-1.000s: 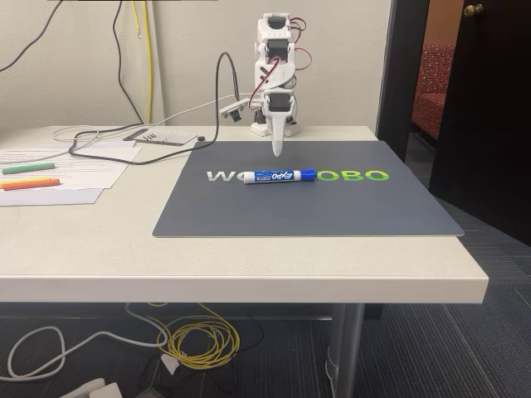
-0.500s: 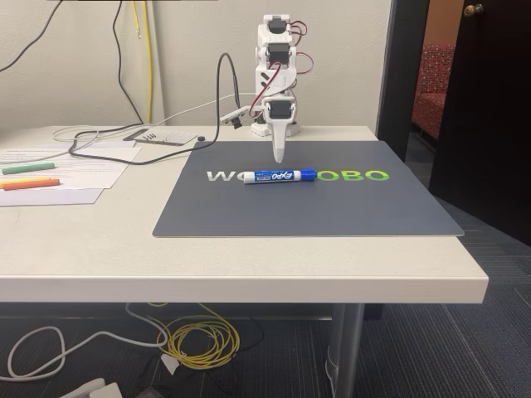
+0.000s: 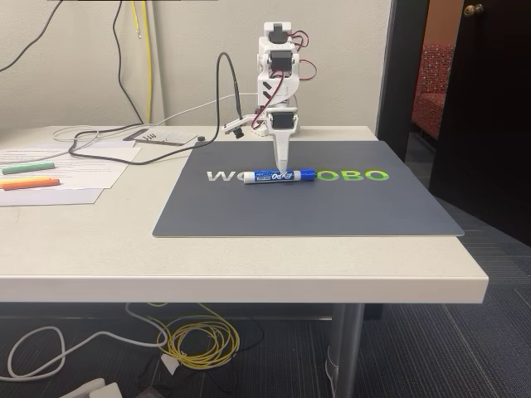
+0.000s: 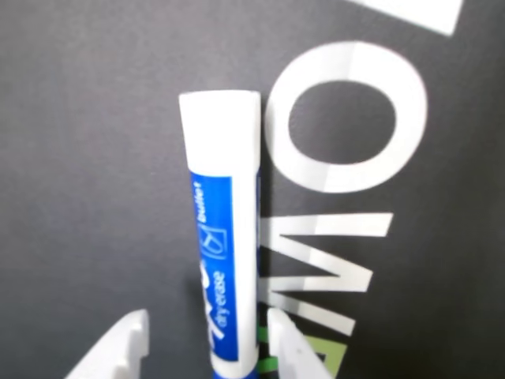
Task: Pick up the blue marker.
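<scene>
The blue marker (image 3: 280, 176) lies flat across the lettering of the dark grey mat (image 3: 307, 211), its blue cap to the right in the fixed view. My white gripper (image 3: 283, 170) points straight down onto its middle. In the wrist view the marker (image 4: 225, 260) runs up the frame, white end at the top. The gripper (image 4: 207, 320) stands open with one fingertip on each side of the barrel. The right fingertip (image 4: 286, 339) is close against it, while the left fingertip (image 4: 126, 339) stands apart.
A green highlighter (image 3: 27, 167) and an orange highlighter (image 3: 29, 183) rest on papers (image 3: 75, 170) at the table's left. Black and white cables (image 3: 124, 145) trail behind the mat toward the arm's base. The table's front edge (image 3: 241, 286) runs below the mat.
The gripper has come down and slightly right, from hovering behind the marker to straddling its barrel. The marker has not moved.
</scene>
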Robot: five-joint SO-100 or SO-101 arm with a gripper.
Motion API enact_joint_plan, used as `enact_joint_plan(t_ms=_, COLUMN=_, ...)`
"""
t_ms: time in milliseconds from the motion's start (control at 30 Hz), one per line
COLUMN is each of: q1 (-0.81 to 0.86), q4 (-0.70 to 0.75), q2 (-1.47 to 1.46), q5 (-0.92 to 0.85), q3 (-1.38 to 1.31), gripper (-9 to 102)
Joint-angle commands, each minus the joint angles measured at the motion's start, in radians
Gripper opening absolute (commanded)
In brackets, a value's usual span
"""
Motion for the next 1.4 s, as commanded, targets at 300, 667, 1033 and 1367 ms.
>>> enact_joint_plan(t_ms=300, q1=0.003, q4=0.135, q2=-0.087, q5=-0.029, q3=-0.186, gripper=23)
enact_joint_plan(t_ms=667, q1=-0.003, q4=0.221, q2=-0.173, q5=-0.032, q3=-0.299, gripper=25)
enact_joint_plan(t_ms=1033, q1=-0.005, q4=0.44, q2=-0.405, q5=-0.031, q3=-0.699, gripper=22)
enact_joint_plan(t_ms=1367, q1=-0.006, q4=0.698, q2=-0.742, q5=-0.035, q3=-1.348, gripper=15)
